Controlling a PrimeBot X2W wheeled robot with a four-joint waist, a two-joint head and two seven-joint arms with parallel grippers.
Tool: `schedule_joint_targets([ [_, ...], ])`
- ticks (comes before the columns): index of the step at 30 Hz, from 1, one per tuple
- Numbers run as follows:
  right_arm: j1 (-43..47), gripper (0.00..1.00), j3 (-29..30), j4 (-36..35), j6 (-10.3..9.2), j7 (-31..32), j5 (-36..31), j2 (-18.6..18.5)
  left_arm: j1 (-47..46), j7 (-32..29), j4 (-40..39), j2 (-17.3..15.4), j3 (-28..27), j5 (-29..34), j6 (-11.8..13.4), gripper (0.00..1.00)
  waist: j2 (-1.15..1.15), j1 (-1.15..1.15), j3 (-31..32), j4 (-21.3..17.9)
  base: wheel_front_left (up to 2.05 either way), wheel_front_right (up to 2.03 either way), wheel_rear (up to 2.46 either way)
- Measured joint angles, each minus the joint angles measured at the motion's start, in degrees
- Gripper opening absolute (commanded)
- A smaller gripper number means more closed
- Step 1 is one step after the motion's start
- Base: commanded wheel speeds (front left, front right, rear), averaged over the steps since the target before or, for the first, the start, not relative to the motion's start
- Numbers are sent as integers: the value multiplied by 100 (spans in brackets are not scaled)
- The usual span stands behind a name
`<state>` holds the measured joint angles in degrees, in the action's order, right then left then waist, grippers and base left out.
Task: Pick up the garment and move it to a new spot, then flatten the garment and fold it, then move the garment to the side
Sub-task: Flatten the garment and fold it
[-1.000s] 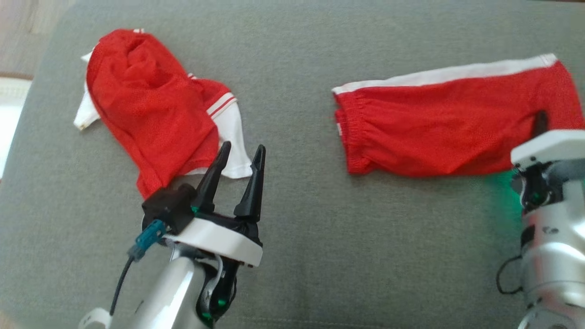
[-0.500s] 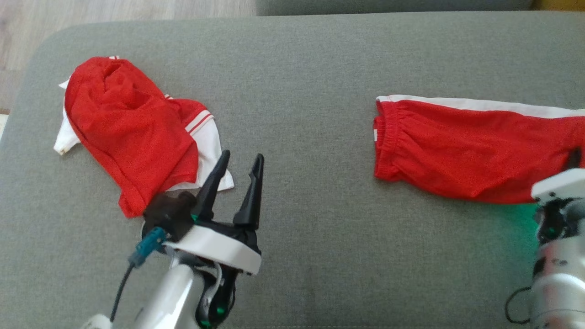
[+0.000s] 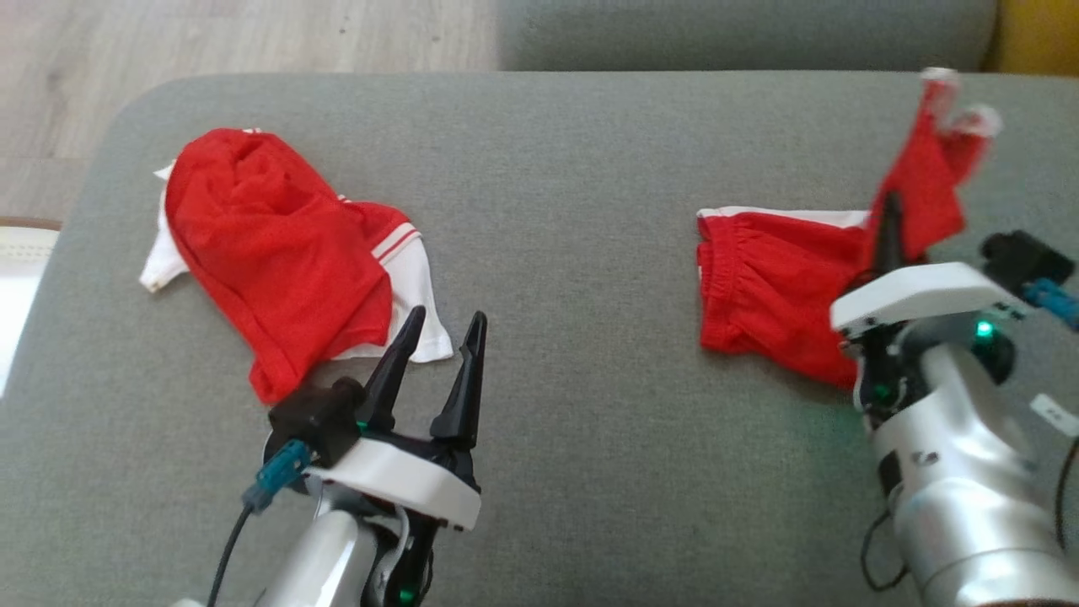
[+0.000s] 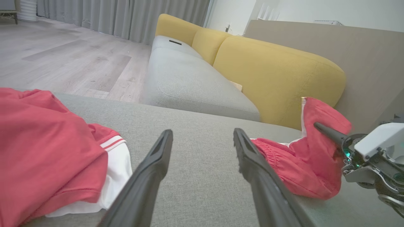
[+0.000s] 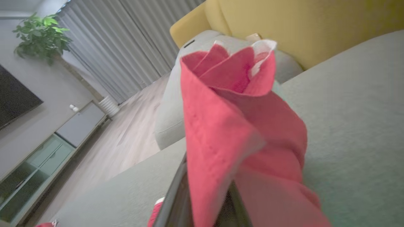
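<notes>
Red shorts [image 3: 759, 287] with a white side stripe lie on the right of the grey cushion [image 3: 573, 253]. My right gripper [image 3: 889, 221] is shut on their leg end and holds it bunched up above the cushion, while the waistband end rests flat. In the right wrist view the cloth [image 5: 227, 110] stands up between the fingers [image 5: 173, 195]. My left gripper [image 3: 442, 333] is open and empty, low over the cushion just right of a crumpled red and white shirt [image 3: 270, 253]. The left wrist view shows the shorts [image 4: 303, 164] and the right gripper [image 4: 322, 127].
The cushion's rounded far edge [image 3: 337, 80] drops to a wooden floor [image 3: 211, 38]. A second grey seat [image 4: 189, 82] and a yellow sofa back [image 4: 271, 72] stand beyond. Bare cushion lies between the two garments.
My right gripper has lifted the shorts' leg end off the cushion and carried it toward the waistband, so the shorts are bunched. The camera has shifted. The left gripper has stayed put.
</notes>
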<state>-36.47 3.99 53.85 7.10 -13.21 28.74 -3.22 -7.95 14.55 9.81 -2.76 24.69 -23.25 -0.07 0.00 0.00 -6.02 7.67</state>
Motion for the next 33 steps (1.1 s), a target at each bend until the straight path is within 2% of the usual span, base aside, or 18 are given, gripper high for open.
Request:
schedule_joint_targets([
  [5, 334, 0, -903, -247, 0, -51, 448, 0, 140, 0, 8, -1, -36, 0, 1, 100, 0, 0, 68, 125, 0, 0, 0],
  [10, 561, 0, -1273, -333, 0, -93, 577, -3, 196, 0, 5, -1, -30, -1, 7, 100, 0, 0, 88, 244, 0, 0, 0],
  [19, 563, 0, -1634, -365, 0, -99, 624, -4, 201, 0, 2, -2, -26, -3, 8, 100, 0, 0, 100, 364, 0, 0, 0],
  [27, 578, 0, -1549, 5, 0, -97, 202, -7, 213, 0, -14, -2, -63, -4, 16, 100, 0, 0, 124, 342, 0, 0, 0],
  [28, 595, 6, -1603, 9, 0, -89, 203, -11, 219, 0, -15, -1, -66, -4, 16, 100, 0, 0, 126, 333, 0, 0, 0],
  [29, 625, 84, -1680, 9, 0, -78, 202, -13, 224, 0, -15, -2, -70, -4, 16, 100, 0, 0, 130, 323, 0, 0, 0],
  [30, 664, 100, -1778, 7, 0, -30, 203, -12, 224, 0, -15, -2, -76, -4, 16, 100, 0, 0, 132, 311, 0, 0, 0],
  [33, 775, 100, -2128, -14, 0, 119, 202, -13, 227, 0, -15, -1, -80, -4, 16, 100, 0, 0, 136, 285, 0, 0, 0],
])
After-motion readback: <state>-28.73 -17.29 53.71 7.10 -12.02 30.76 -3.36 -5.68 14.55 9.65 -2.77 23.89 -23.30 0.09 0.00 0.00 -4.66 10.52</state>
